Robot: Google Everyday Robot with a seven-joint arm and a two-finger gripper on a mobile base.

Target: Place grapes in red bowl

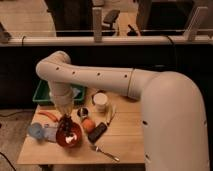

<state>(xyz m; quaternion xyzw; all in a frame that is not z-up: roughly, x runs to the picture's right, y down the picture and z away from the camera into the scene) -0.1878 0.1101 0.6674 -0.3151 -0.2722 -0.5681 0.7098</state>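
The red bowl [70,136] sits near the front left of the wooden table. My gripper [65,124] hangs straight down from the big white arm, right over the bowl's left half. A small dark clump, apparently the grapes [65,131], shows at the gripper's tip, inside the bowl's rim. I cannot tell whether the grapes are held or resting in the bowl.
A green tray [42,93] stands at the back left. A white cup [100,101], a small can [82,112], an orange ball [88,124] and a black block [97,132] lie right of the bowl. A light-blue cup [35,131] sits to its left, and a fork [105,153] lies in front.
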